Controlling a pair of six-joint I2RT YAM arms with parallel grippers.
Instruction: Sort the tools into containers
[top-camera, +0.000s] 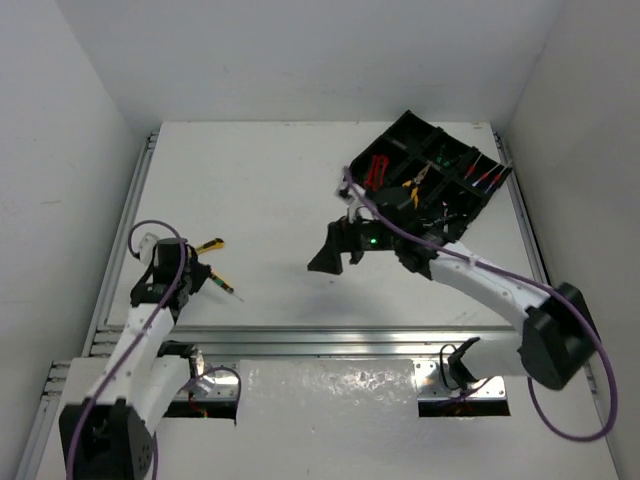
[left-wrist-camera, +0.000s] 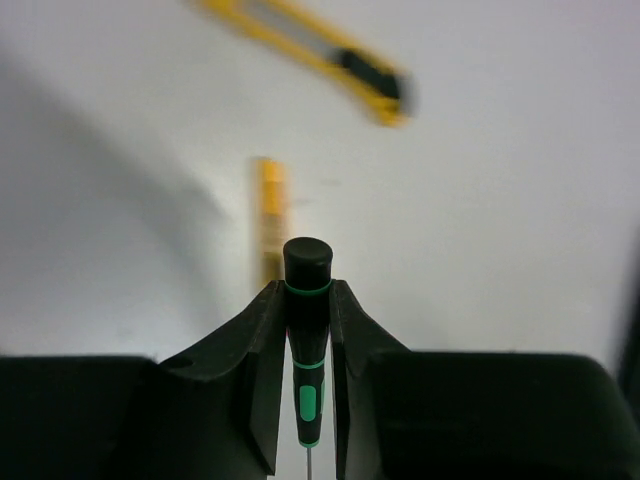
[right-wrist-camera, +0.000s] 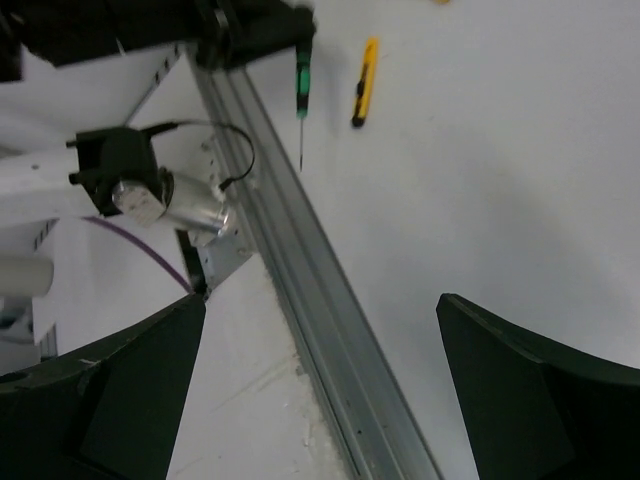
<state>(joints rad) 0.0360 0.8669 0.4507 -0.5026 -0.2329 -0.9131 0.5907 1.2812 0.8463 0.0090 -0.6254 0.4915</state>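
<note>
My left gripper (left-wrist-camera: 305, 290) is shut on the black-and-green handle of a thin screwdriver (left-wrist-camera: 307, 330) and holds it just above the table at the left (top-camera: 200, 275). In the right wrist view the same screwdriver (right-wrist-camera: 301, 80) hangs with its tip down beside the rail. A yellow utility knife (left-wrist-camera: 320, 55) lies beyond it, seen from above as well (top-camera: 210, 244). A smaller yellow tool (left-wrist-camera: 270, 215) lies nearer, blurred. My right gripper (top-camera: 330, 252) hovers open and holds nothing at mid-table (right-wrist-camera: 320, 400). The black divided tray (top-camera: 400, 130) at the far right holds red-handled pliers (top-camera: 378, 168), yellow-handled pliers (top-camera: 412, 185) and screwdrivers (top-camera: 485, 178).
An aluminium rail (top-camera: 330, 335) runs along the near edge of the table, also in the right wrist view (right-wrist-camera: 300, 250). The left arm's base and cable (right-wrist-camera: 170, 195) sit behind it. White walls close in the left, right and back sides.
</note>
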